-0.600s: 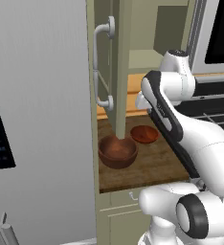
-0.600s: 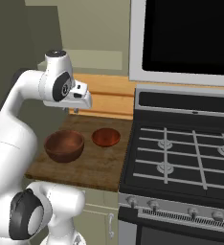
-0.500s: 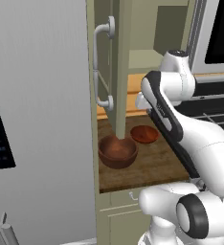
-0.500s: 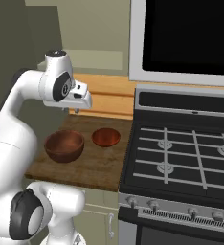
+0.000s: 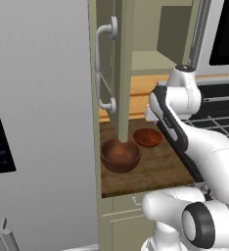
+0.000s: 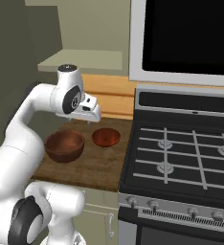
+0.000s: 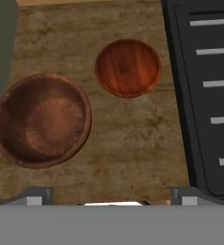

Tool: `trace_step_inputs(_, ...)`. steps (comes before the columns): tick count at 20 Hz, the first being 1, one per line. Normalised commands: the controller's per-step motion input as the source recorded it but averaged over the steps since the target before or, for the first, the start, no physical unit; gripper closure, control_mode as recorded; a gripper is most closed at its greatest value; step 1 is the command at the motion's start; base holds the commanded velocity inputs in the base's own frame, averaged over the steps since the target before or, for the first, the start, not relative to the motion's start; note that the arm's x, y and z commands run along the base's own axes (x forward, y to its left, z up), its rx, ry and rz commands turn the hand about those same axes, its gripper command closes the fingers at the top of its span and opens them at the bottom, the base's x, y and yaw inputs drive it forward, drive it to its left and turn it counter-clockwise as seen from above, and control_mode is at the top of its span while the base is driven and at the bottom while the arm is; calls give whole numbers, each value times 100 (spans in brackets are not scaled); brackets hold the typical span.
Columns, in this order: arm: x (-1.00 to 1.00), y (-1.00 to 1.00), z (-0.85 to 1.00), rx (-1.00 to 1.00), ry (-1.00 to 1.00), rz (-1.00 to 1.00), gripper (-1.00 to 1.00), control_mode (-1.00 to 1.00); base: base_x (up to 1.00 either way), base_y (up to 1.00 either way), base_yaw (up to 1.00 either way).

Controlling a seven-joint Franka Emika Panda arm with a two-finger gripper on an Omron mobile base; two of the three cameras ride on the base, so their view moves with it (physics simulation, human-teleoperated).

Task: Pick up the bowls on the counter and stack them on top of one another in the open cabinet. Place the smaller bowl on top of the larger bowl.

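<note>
Two reddish-brown bowls sit on the dark wood counter point(image 5: 158, 169) point(image 6: 87, 167) point(image 7: 133, 139). The larger bowl point(image 5: 120, 155) point(image 6: 64, 145) point(image 7: 41, 119) is deep and stands near the cabinet door. The smaller bowl point(image 5: 147, 138) point(image 6: 106, 137) point(image 7: 128, 67) is shallow and lies a little apart from it, nearer the stove. My gripper point(image 6: 94, 116) point(image 7: 111, 198) hangs above the counter, pointing down over both bowls. It is open, with its fingertips point(image 7: 35, 196) far apart and nothing between them. The open cabinet's shelf point(image 5: 155, 61) point(image 6: 83, 61) is above, bare where it shows.
The cabinet door point(image 5: 124, 73) with its curved silver handle point(image 5: 105, 68) stands open over the counter's left edge. A grey fridge point(image 5: 38, 122) fills the left. The black stove top point(image 6: 181, 158) point(image 7: 205, 95) borders the counter on the right, under a dark microwave point(image 6: 185, 33).
The arm has dropped lower and shifted slightly toward the stove, bringing the hand closer to the counter. The bowls have stayed where they were, and the gripper is still open.
</note>
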Motion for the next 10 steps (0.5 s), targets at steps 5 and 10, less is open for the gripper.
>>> trace_step_inputs(5,36,-38,-53,0,0,-15,-100,-100,0,0,0)
trace_step_inputs(10,61,-27,-45,0,1,-11,-100,-100,0,0,0)
